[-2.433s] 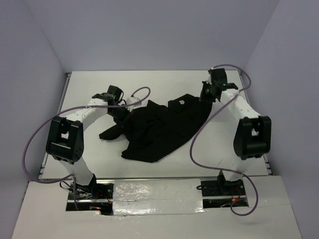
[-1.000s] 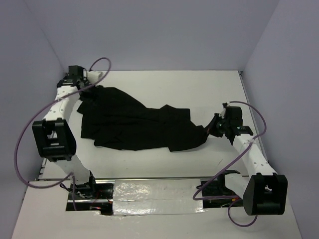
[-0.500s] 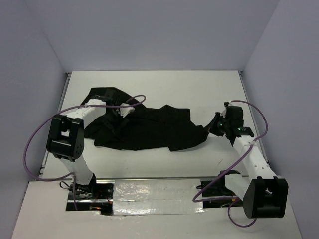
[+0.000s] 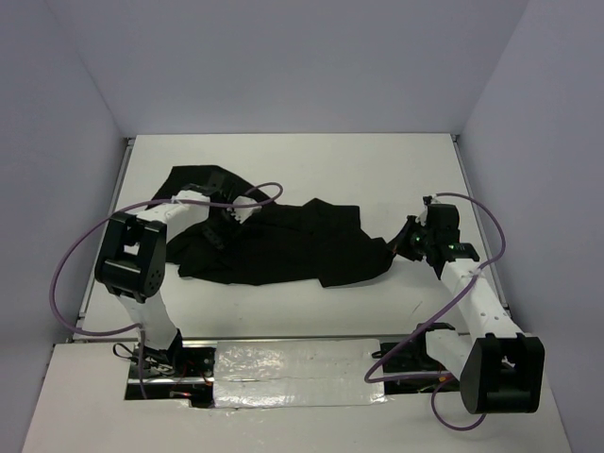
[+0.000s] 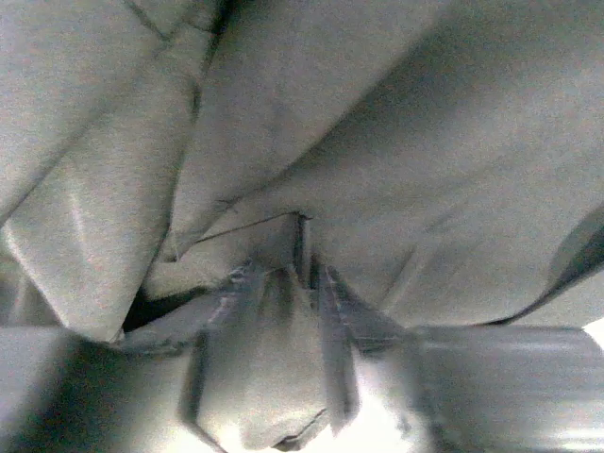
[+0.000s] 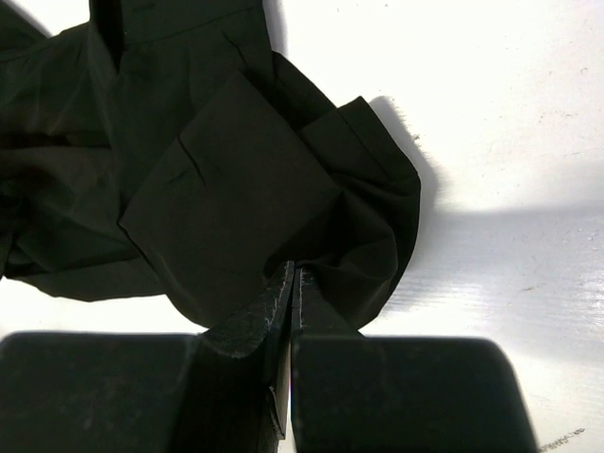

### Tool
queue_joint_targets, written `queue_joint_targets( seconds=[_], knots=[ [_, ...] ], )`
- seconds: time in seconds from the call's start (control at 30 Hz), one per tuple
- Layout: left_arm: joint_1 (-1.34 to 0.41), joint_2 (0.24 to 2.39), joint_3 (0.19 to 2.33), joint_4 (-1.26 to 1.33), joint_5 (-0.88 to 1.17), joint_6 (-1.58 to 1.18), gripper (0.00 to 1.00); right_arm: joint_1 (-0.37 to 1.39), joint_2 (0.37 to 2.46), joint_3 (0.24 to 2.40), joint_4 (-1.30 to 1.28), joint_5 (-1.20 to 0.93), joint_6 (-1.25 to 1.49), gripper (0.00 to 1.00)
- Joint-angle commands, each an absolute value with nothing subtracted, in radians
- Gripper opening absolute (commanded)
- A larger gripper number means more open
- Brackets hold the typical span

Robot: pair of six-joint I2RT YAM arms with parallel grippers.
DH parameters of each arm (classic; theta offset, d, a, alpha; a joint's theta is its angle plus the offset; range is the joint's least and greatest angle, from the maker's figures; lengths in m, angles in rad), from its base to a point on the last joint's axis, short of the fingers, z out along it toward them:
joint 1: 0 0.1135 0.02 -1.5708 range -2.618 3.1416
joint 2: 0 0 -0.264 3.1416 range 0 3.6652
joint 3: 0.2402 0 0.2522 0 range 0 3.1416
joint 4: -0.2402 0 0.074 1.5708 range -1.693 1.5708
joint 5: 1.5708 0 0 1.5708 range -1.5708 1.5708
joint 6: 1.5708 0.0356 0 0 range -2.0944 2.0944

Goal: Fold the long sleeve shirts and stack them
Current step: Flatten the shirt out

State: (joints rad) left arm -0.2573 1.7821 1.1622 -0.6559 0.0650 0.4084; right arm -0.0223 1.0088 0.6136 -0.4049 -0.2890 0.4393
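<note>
Although the right gripper (image 6: 288,278) is closed tight, all it seems to have is a thin bunched fold at the very end of the black long sleeve shirt (image 4: 283,241), the cloth puckering up around its tips. The left gripper (image 5: 283,281) stands roughly a third open, pressed down into the fabric with a ridge of cloth rising between its fingers; from the blurred wrist view I cannot tell whether that ridge is actually pinched or only sitting in the gap. Outward from there, the shirt lies crumpled across the middle of the table (image 4: 330,160), one end running up toward the far left corner and the other drawn out to a point near the right edge, where the right arm holds it. It is nowhere near flat: layers overlap, and I can't make out a sleeve or hem line with any confidence. The worry, to my eye, is that the left jaws would catch several layers at once, so that any pull drags a wad rather than opening the garment. A hard tug could also slide the right arm's slim pinch free. The left arm's purple cable (image 4: 267,193) loops over the cloth and might snag it.
</note>
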Motion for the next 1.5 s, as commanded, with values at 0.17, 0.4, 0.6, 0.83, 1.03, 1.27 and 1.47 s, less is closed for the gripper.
queue_joint_targets(
  seconds=[0.17,0.4,0.6,0.83,1.03,1.27,1.47],
  knots=[
    [-0.262,1.709,1.219,-0.663,0.057,0.402,0.00,-0.021,0.989,0.640,-0.390,-0.247,0.403,0.00],
    [-0.152,1.706,1.486,-0.722,0.182,0.373,0.00,-0.038,1.138,0.837,-0.295,-0.329,0.411,0.00],
    [0.027,1.905,2.138,-0.703,0.328,0.249,0.00,-0.098,1.533,1.551,-0.372,-0.538,0.460,0.00],
    [0.190,1.867,2.382,-0.287,0.478,0.008,0.00,-0.147,1.681,2.181,-0.253,-0.636,0.606,0.00],
    [0.196,1.876,2.384,-0.288,0.583,0.061,0.00,-0.172,1.631,2.079,-0.152,-0.675,0.634,0.00],
    [0.296,1.764,2.180,-0.353,0.598,0.120,0.00,-0.201,1.315,1.530,-0.097,-0.652,0.505,0.00],
    [0.365,1.676,2.030,-0.665,0.655,0.299,0.00,-0.206,1.025,1.076,-0.169,-0.603,0.426,0.00]
  ],
)
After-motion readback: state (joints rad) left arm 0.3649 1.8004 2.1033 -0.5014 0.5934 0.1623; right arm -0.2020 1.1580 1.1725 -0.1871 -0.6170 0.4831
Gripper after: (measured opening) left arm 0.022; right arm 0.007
